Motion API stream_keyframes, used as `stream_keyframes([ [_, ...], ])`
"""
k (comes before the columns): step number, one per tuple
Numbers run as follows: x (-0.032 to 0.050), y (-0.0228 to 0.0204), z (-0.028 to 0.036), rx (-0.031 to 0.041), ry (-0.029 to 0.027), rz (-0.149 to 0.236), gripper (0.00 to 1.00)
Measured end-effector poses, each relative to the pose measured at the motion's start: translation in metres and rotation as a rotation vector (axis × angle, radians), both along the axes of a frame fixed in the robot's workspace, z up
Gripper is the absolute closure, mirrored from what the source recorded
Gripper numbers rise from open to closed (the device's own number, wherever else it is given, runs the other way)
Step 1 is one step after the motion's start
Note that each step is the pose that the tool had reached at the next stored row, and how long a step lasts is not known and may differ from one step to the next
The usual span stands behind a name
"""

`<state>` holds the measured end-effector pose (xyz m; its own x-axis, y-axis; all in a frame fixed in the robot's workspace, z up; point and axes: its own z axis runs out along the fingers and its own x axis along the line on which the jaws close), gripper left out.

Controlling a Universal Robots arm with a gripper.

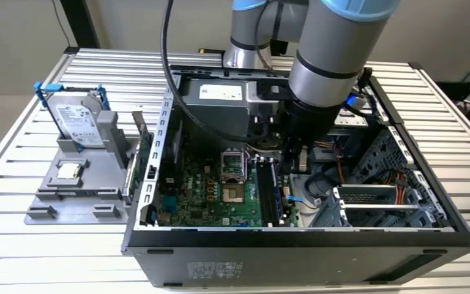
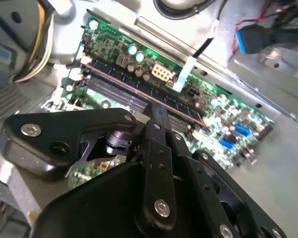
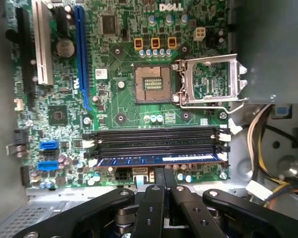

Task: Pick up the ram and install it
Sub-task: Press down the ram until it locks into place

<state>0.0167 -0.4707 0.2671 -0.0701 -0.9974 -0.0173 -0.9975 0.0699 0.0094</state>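
The ram (image 3: 159, 159) is a long dark blue stick lying along the outermost memory slot of the green motherboard (image 3: 114, 64), level with the slot. In the second wrist view the ram (image 2: 121, 83) runs diagonally across the board. My gripper (image 3: 163, 172) is shut, its two black fingers pressed together, and the tips hover above the ram near its middle. The gripper (image 2: 158, 113) hovers above the stick at the same spot in the second wrist view. The exterior view shows the arm (image 1: 325, 67) reaching down into the open computer case (image 1: 300, 236).
Empty black memory slots (image 3: 154, 139) lie beside the ram, then the open CPU socket (image 3: 151, 83). Yellow and black cables (image 3: 265, 148) hang close by. Outside the case a silver hard drive (image 1: 80, 119) stands on a grey holder (image 1: 71, 184), with a bracketed card (image 1: 141, 153) alongside.
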Motion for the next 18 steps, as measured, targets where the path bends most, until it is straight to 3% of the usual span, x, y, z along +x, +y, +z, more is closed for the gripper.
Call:
stream_keyframes([
  [9,0.0000,0.0000,0.0405,-0.0001,0.0001,0.000,1.00],
  [10,0.0000,0.0000,0.0428,0.0000,0.0000,0.000,1.00],
  [18,0.0000,0.0000,0.0428,0.0001,0.0000,0.000,1.00],
])
